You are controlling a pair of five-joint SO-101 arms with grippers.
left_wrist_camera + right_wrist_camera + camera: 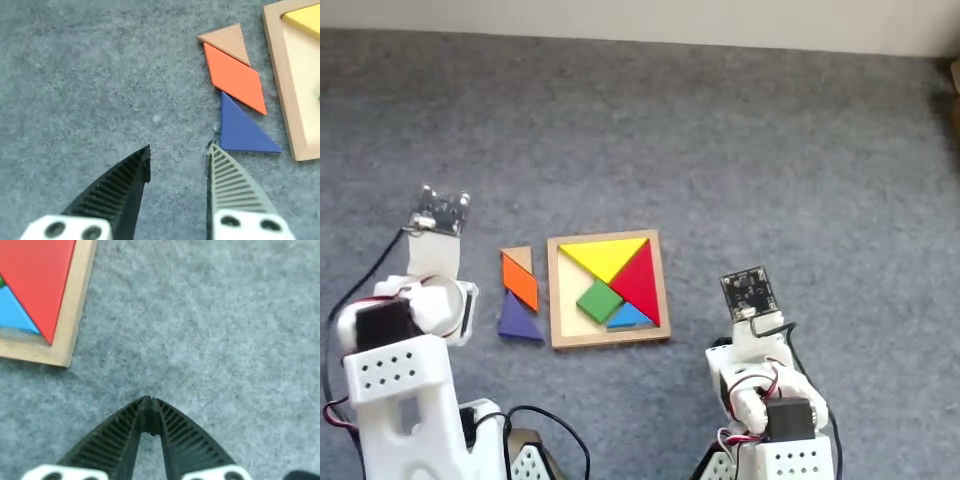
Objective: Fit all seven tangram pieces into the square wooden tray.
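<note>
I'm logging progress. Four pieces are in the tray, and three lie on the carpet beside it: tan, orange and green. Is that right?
Not quite. The high view shows the green piece in the tray. The three on the carpet are the tan triangle, the orange piece and the dark blue triangle.
</note>
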